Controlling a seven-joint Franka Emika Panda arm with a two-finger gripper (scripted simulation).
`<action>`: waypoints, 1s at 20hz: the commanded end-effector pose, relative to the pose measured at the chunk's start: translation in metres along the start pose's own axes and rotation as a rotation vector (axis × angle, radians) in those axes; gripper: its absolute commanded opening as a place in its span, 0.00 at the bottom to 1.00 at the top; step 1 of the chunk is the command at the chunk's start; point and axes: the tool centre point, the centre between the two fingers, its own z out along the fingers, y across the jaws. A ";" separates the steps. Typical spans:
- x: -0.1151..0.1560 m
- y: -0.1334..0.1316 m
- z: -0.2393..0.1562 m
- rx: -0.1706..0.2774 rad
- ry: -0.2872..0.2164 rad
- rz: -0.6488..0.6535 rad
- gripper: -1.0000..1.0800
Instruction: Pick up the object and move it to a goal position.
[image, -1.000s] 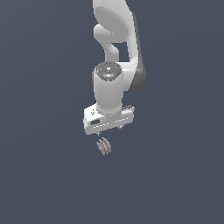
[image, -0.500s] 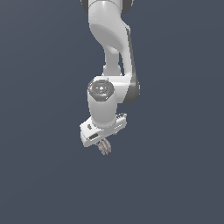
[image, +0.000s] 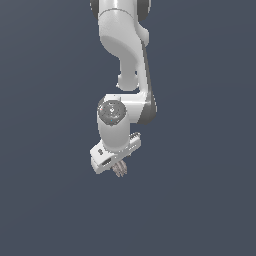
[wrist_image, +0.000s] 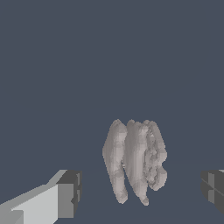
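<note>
The object (wrist_image: 134, 159) is a small grey-beige lump with lengthwise ridges and a knobbly side. In the wrist view it stands between my two dark finger pads (wrist_image: 70, 192), with a clear gap on each side and no contact. My gripper (wrist_image: 140, 192) is open around it. In the exterior view the object (image: 121, 170) shows just below the tilted white hand, and my gripper (image: 118, 164) sits directly over it. The fingers themselves are mostly hidden there by the hand and the object.
The white arm (image: 125, 45) comes down from the exterior view's top edge. Around it there is only a plain dark grey-blue background, with no other objects, edges or goal marker visible.
The hand has come down and tilted over the object, and the arm's upper links have shifted a little. The object has stayed in about the same place.
</note>
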 end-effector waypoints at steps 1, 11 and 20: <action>0.000 0.001 0.001 0.001 0.000 -0.007 0.96; -0.001 0.000 0.033 0.001 0.000 -0.006 0.96; 0.000 0.000 0.051 0.001 0.000 -0.007 0.96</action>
